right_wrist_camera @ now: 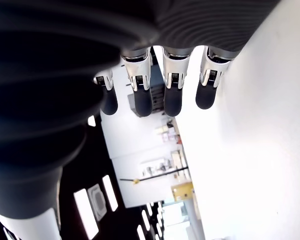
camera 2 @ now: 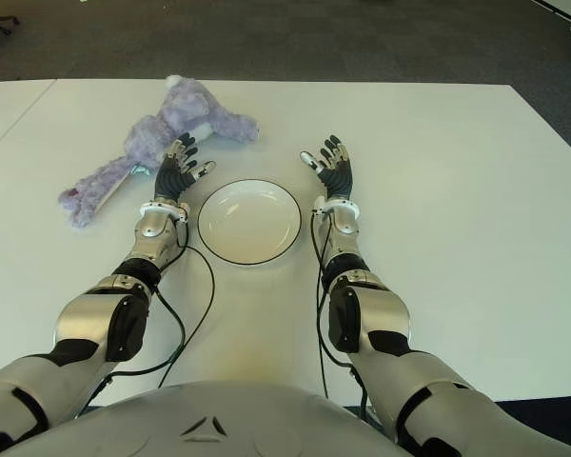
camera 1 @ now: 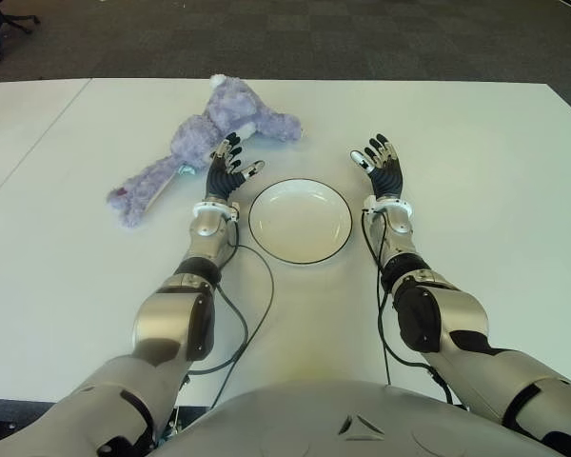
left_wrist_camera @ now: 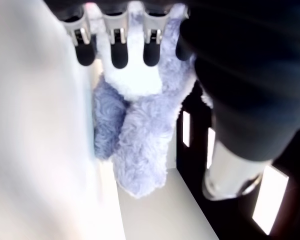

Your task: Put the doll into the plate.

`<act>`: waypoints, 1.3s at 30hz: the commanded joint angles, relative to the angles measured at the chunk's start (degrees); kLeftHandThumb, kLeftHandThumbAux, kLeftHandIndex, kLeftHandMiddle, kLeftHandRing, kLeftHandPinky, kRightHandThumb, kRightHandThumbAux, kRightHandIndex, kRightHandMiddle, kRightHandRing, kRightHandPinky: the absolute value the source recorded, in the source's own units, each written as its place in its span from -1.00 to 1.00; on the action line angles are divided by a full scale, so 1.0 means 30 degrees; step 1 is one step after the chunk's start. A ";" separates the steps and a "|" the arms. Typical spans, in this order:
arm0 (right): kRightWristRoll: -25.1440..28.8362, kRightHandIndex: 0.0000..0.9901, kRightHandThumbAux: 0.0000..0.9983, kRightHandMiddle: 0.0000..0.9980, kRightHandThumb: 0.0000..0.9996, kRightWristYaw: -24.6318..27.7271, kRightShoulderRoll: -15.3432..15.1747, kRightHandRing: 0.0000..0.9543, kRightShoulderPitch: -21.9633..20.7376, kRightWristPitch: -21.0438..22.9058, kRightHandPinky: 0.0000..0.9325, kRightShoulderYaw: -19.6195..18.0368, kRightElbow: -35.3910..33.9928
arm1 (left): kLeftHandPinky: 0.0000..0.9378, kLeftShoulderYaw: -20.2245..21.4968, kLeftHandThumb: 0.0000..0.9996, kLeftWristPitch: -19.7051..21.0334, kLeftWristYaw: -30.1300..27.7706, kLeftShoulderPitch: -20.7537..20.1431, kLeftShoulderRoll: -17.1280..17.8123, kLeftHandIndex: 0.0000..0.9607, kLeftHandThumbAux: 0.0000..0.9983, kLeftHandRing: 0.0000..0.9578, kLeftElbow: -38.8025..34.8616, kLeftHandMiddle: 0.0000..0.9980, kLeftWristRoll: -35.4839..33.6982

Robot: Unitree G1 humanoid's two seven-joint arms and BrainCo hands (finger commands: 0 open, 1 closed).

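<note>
A purple plush doll [camera 1: 202,143] lay sprawled on the white surface [camera 1: 476,181], stretched diagonally from its head at the far side to its feet nearer the robot's left, and outside the white plate [camera 1: 300,220] that sat empty between the two arms. The left robot hand [camera 1: 230,168] was at the doll's near edge, just left of the plate's rim, palm facing inward with its fingers spread and grasping nothing; its wrist view showed the dark fingertips [left_wrist_camera: 119,59] extended in front of the doll's fur, though whether they touched it could not be told. The right robot hand [camera 1: 383,164] was on the other side of the plate, near its rim, likewise released with fingers splayed and nothing in its hold. Dark cables ran from both wrists back along the surface toward the robot's body.
</note>
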 commanded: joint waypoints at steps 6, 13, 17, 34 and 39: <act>0.0011 -0.79 0.67 -0.79 -1.00 -0.0445 0.1224 -0.82 0.3302 0.2108 -0.79 -0.0009 0.2080 | -0.74 -0.3933 -0.90 -0.1754 0.7482 0.6023 -0.1868 -0.81 0.63 -0.76 -0.5825 -0.77 0.6147; 0.0022 -0.79 0.67 -0.78 -1.00 -0.0414 0.1228 -0.80 0.3265 0.2154 -0.77 -0.0026 0.2086 | -0.67 -0.6805 -0.76 -0.0016 1.5198 0.6346 -0.0011 -0.80 0.61 -0.72 -0.7000 -0.74 1.2306; -0.0058 -0.79 0.68 -0.78 -1.00 -0.0432 0.1225 -0.80 0.3259 0.2154 -0.78 0.0035 0.2101 | -0.73 -0.7831 -0.72 0.0016 1.8642 0.5965 0.1020 -0.83 0.60 -0.75 -0.6010 -0.75 1.4083; 0.0024 -0.78 0.67 -0.78 -1.00 -0.0498 0.1319 -0.81 0.3184 0.2194 -0.78 -0.0057 0.2103 | -0.84 -0.8318 -0.56 -0.3581 2.7206 0.2980 0.3198 -0.92 0.32 -0.87 -0.6094 -0.88 1.5451; 0.0015 -0.78 0.68 -0.78 -1.00 -0.0540 0.1322 -0.80 0.3141 0.2234 -0.78 -0.0053 0.2127 | -0.86 -0.8814 -0.58 -0.3860 2.8758 0.2467 0.3534 -0.96 0.27 -0.90 -0.5544 -0.92 1.6147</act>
